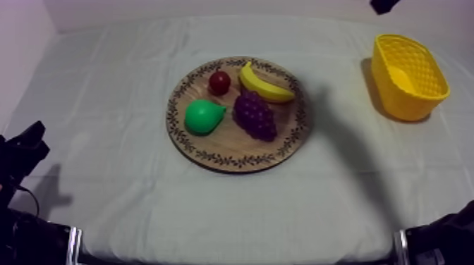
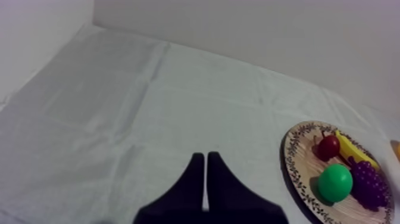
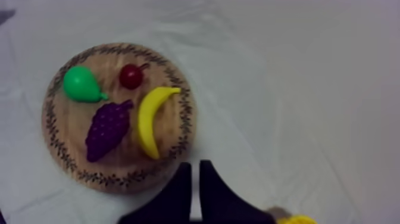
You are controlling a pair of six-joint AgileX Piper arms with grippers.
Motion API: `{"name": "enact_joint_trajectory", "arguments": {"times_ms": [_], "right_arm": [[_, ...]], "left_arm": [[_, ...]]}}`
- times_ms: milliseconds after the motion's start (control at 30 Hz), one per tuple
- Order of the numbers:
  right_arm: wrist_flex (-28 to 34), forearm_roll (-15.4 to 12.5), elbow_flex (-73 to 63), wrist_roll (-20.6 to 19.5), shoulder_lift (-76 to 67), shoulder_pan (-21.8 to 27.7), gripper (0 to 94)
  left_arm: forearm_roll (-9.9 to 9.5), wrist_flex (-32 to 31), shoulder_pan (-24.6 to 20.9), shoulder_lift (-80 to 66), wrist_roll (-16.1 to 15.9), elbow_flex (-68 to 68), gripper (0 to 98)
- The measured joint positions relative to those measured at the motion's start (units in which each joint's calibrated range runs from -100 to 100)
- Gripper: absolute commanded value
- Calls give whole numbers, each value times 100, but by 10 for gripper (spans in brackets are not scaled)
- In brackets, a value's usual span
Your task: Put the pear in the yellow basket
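The green pear (image 1: 203,116) lies on the left part of the round wooden board (image 1: 211,156), stem end toward the grapes. The yellow basket (image 1: 409,76) stands far right on the cloth, with nothing inside that I can see. My left gripper (image 1: 29,139) rests low at the table's left side, well away from the board, its fingers (image 2: 193,179) together as a narrow wedge with nothing in them. My right gripper (image 3: 195,173) hangs high over the cloth just beside the board (image 3: 65,143), shut on nothing, with the pear (image 3: 81,84) on the board's far side from it.
On the board beside the pear lie a small red fruit (image 1: 219,82), a banana (image 1: 264,86) and a bunch of purple grapes (image 1: 254,114). A black part of the right arm (image 1: 384,5) shows above the basket. A wall rises behind the table.
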Motion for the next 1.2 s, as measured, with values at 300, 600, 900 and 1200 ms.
{"name": "enact_joint_trajectory", "arguments": {"times_ms": [300, 600, 900, 1200], "right_arm": [[6, -156, -163, 331, 646, -502, 206], [-58, 38, -655, -58, 1229, -965, 664], [80, 180, -1208, -173, 1978, -1317, 809], [56, 236, -1403, 3, 2948, -1536, 823]], "left_arm": [[0, 0, 0, 0, 0, 0, 1], [0, 0, 0, 0, 0, 0, 1], [0, 0, 0, 0, 0, 0, 1], [0, 0, 0, 0, 0, 0, 1]]}}
